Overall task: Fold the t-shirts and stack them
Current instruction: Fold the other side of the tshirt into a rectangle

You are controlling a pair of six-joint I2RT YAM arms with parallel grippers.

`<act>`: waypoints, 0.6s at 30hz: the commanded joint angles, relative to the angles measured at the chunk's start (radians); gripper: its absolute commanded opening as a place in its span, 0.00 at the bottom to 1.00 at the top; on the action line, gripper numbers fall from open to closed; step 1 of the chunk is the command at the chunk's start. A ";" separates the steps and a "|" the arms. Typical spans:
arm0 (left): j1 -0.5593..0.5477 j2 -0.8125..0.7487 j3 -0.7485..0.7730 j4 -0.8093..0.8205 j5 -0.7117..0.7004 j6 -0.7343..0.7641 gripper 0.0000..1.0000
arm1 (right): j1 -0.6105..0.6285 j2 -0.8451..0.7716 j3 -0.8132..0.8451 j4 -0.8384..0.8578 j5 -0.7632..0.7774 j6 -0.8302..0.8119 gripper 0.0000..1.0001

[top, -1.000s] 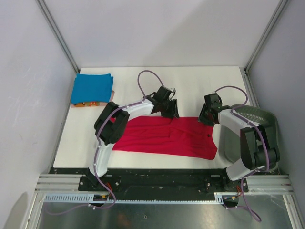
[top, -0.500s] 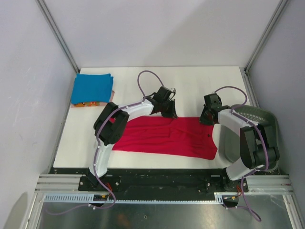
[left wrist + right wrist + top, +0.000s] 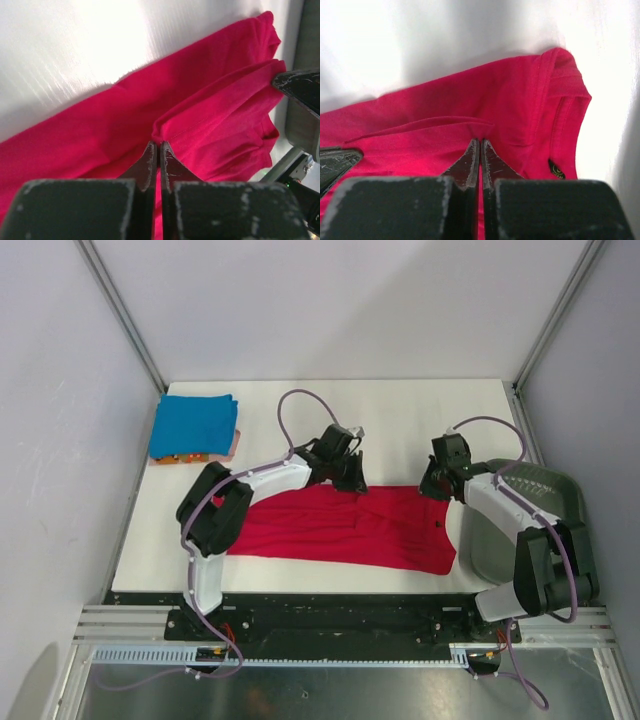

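Note:
The red t-shirt (image 3: pixel 345 530) lies partly folded lengthwise across the front of the table, neck and dark tag (image 3: pixel 441 527) to the right. My left gripper (image 3: pixel 352 483) is shut on its far edge near the middle; in the left wrist view the fingertips (image 3: pixel 159 146) pinch a fold of red cloth (image 3: pixel 210 120). My right gripper (image 3: pixel 432 488) is shut on the far edge near the collar; in the right wrist view it (image 3: pixel 480 142) pinches the cloth beside the tag (image 3: pixel 556 169). A folded blue t-shirt (image 3: pixel 194 425) lies on an orange one (image 3: pixel 190 457) at the back left.
A dark grey bin (image 3: pixel 520 520) stands at the table's right edge, close to my right arm. The table's bare white surface (image 3: pixel 400 415) stretches behind the red shirt. Grey walls enclose the table on three sides.
Both grippers have just closed on the shirt's far edge. The left arm's elbow has swung left and lower; the right arm has shifted slightly right. The shirt has hardly moved.

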 commanded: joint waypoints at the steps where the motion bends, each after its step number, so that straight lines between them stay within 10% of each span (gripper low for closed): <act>1: -0.017 -0.106 -0.046 0.045 0.018 -0.003 0.00 | 0.026 -0.069 0.033 -0.051 -0.013 0.009 0.00; 18: -0.048 -0.237 -0.224 0.051 0.025 -0.015 0.00 | 0.130 -0.297 0.001 -0.228 -0.016 0.066 0.00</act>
